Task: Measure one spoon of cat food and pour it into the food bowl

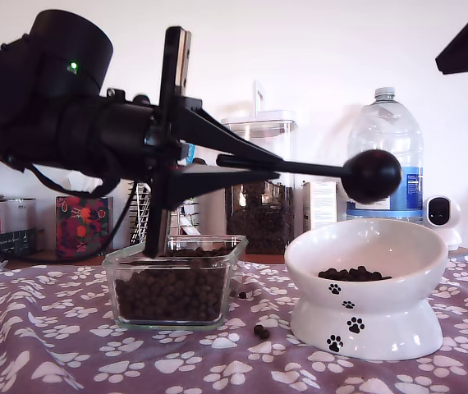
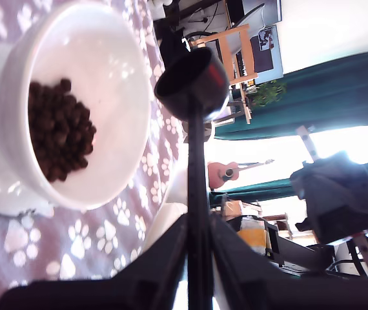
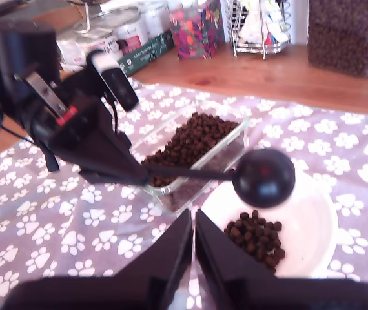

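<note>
Pouring is the step being carried out, or just being finished: the spoon (image 1: 332,171) is being held level above the food bowl (image 1: 365,283) by my first gripper (image 1: 209,160), whose jaws are clamped on the far end of the thin handle. The round black cup is being kept above the middle of the bowl, as seen in the exterior view. In the first wrist view the spoon (image 2: 194,84) is being seen with its cup turned sideways and apparently empty, though the inside is dark and hard to read. A small heap of cat food (image 1: 353,274) is lying at the bottom of the bowl (image 2: 116,77), so 1 measure is judged to be delivered already.

My second gripper (image 3: 192,258) is being kept high above the table, looking down on the bowl (image 3: 313,226) and the spoon (image 3: 261,177); its fingers are nearly closed with a thin gap between them and nothing is being grasped.

A square glass dish (image 1: 175,283) filled with kibble is standing just beside the bowl, toward the exterior view's left, and a few stray pellets (image 1: 261,331) are lying on the paw-print tablecloth (image 1: 53,353) between them.

Next, if any pellets are remaining in the cup, a further roll of the wrist is being called for; otherwise the spoon is to be drawn back clear of the rim and set down.
</note>
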Available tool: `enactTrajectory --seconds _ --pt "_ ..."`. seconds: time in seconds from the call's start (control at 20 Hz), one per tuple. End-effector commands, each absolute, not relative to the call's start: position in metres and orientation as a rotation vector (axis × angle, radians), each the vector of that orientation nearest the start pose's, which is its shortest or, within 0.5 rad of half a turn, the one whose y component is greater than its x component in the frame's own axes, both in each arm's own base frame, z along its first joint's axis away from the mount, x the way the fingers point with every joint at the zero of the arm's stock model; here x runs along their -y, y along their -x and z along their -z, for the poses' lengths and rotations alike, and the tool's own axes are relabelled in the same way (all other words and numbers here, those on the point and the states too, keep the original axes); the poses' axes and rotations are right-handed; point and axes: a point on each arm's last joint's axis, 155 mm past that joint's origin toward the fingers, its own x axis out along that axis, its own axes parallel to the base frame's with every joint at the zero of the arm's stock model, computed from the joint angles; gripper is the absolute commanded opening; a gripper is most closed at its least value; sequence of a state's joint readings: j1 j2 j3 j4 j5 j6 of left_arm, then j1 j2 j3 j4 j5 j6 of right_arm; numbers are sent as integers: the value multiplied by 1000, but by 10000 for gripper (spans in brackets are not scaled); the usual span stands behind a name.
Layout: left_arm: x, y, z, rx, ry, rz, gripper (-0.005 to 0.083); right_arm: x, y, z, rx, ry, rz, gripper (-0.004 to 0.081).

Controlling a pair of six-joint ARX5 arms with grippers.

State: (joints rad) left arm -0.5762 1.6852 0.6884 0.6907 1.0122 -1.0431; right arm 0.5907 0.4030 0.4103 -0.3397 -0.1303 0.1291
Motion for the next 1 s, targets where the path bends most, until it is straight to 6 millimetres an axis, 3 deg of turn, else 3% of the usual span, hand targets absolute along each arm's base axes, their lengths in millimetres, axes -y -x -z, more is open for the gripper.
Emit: enactTrajectory --seconds 0.0,0.25,0.4,0.7,0.8,0.95 --pt "335 -251 -163 -1020 830 1269 -21 -164 -200 -188 -379 -38 -697 -3" --pt "301 -272 -183 -836 684 1161 -21 -164 -200 -187 -383 -37 -696 -3" --pt "274 -285 -185 -724 522 1029 -21 -164 -200 -188 -382 -37 -696 -3" --pt "209 -311 -161 -576 -2 667 -21 -164 -201 -188 -380 -37 -693 -3" --pt "200 -311 -146 -590 -152 612 -21 -164 -201 -188 -379 -37 -691 -3" --pt "203 -308 -128 -607 -292 580 -21 -163 -201 -188 -378 -36 -686 -3"
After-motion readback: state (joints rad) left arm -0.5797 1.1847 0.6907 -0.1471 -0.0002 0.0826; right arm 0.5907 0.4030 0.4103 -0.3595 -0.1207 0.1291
